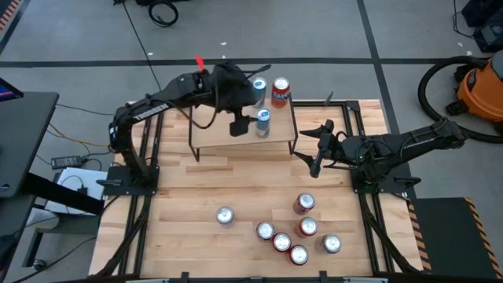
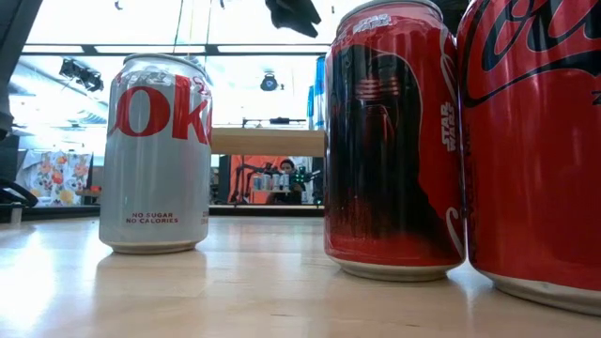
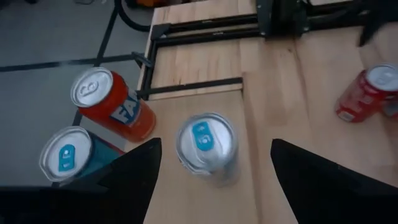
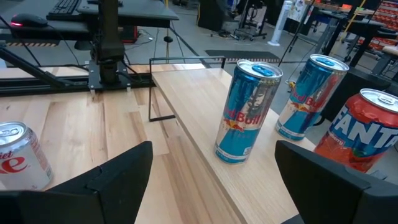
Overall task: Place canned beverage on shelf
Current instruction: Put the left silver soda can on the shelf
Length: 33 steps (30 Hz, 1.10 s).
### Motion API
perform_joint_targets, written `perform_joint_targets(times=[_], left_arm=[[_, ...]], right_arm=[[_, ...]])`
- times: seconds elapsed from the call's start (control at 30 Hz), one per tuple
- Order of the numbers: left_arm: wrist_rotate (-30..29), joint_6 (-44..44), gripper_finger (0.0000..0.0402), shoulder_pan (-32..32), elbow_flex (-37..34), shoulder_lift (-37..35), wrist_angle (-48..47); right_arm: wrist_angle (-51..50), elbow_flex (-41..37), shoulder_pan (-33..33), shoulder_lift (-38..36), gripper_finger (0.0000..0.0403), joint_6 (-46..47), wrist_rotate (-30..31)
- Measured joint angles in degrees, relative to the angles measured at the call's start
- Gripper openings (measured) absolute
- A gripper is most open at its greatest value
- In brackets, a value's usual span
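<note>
Nearest the front edge of the table (image 1: pixel 189 251) stands the waiting stock: a silver Diet Coke can (image 2: pixel 156 155) alone, and to its side a cluster of red cans (image 1: pixel 302 228) packed close, some touching; any pick from that huddle risks a finger knocking a neighbour over. Farther back, the right gripper (image 1: pixel 314 153) hangs just off the shelf's end with fingers spread and nothing between them; a careless swing from here could clip the shelf's black legs or edge. Farthest, on the shelf (image 1: pixel 236 141), the slim silver-and-blue Red Bull can (image 1: pixel 264 123) stands upright near the front edge, with a second blue can (image 1: pixel 258 91) and an orange Fanta can (image 1: pixel 280 92) behind it; the left gripper (image 3: pixel 211 168) hovers directly over the Red Bull can, fingers wide on either side and, by the look of it, not touching. The chief danger in lifting away is past: a sideways drift would no longer tip this tall, narrow can off the front edge or into the two behind.
</note>
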Motion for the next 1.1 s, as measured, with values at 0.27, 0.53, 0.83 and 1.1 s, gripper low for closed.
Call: perform_joint_targets(times=[0.27,0.53,0.83,1.1], left_arm=[[0.25,-6.75,0.0314,-9.55,-0.02,-0.70,-11.67],[-0.39,-21.19,0.0314,-25.06,-0.04,-0.68,-18.18],[-8.50,-36.92,0.0314,-38.10,-0.04,3.57,-19.78],[-9.54,-44.45,0.0314,-43.04,-0.04,8.61,-26.05]], right_arm=[[-0.01,0.00,-0.02,0.00,0.0349,0.20,-0.01],[0.70,0.00,0.00,0.00,0.0349,0.13,-0.07],[1.70,0.02,0.22,-0.02,0.0349,0.43,-3.19],[2.08,0.02,0.22,-0.02,0.0349,-0.87,-3.36]])
